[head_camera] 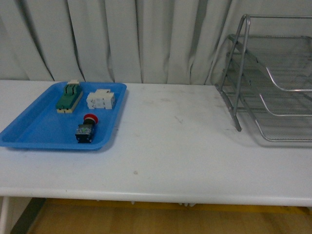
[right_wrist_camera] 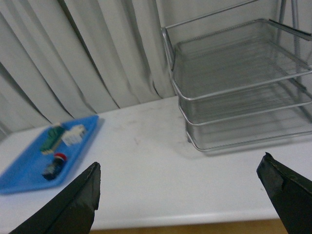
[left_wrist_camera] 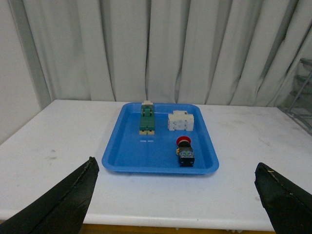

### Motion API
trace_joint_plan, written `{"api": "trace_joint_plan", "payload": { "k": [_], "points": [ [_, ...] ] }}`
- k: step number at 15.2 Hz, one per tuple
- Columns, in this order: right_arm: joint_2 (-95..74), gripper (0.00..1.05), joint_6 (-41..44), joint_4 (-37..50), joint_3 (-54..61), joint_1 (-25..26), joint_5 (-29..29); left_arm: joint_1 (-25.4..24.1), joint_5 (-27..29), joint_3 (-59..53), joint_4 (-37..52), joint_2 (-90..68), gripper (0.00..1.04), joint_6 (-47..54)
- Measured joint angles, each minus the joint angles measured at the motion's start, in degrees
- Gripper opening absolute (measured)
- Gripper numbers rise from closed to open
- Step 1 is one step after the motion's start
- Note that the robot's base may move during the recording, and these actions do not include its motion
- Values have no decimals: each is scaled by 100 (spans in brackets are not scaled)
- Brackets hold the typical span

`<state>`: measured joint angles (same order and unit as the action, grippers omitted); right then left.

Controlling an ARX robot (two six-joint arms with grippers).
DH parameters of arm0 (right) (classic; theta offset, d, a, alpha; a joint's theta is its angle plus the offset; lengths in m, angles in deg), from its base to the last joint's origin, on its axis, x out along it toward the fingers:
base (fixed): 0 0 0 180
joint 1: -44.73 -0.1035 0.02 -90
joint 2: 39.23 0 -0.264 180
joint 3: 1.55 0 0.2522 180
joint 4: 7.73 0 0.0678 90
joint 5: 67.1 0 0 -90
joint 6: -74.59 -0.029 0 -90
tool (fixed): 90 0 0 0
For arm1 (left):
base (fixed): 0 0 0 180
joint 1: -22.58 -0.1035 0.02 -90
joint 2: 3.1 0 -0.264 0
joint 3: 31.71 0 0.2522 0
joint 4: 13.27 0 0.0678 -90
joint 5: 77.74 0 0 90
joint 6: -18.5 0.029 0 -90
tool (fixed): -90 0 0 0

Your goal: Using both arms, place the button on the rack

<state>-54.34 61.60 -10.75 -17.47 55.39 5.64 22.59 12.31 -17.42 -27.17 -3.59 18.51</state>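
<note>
Red-capped, the button (head_camera: 86, 126) lies on its side in the near right corner of the blue tray (head_camera: 29, 131), at the left of the surface (head_camera: 185, 146). Its cap points toward the curtain (head_camera: 122, 39), so its long axis runs almost straight away from the left gripper (left_wrist_camera: 175, 165). That gripper is spread wide, empty and squarely facing the button, so it is the nearer one. The right gripper (right_wrist_camera: 180, 162), likewise spread and empty, faces the rack (right_wrist_camera: 239, 73), well apart from the button.
</note>
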Motion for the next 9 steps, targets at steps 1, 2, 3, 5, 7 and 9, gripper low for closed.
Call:
{"api": "trace_joint_plan", "payload": {
  "k": [1, 2, 3, 5, 7, 9],
  "points": [
    [-1073, 98, -498, 1029, -208, 446, -516, 0, -4, 0, -2, 0, 98, 0],
    [-2264, 98, -817, 2098, -588, 846, -765, 0, -4, 0, -2, 0, 98, 0],
    [-3436, 98, -1038, 3042, -1095, 1217, -798, 0, -4, 0, -2, 0, 98, 0],
    [-5501, 98, -1486, 4162, -2184, 1700, -848, 0, -4, 0, -2, 0, 98, 0],
    [-7213, 98, -2157, 4266, -3381, 2070, -949, 0, -4, 0, -2, 0, 98, 0],
    [-8397, 98, -2944, 4472, -4201, 2286, -1128, 0, -4, 0, -2, 0, 98, 0]
  ]
}}
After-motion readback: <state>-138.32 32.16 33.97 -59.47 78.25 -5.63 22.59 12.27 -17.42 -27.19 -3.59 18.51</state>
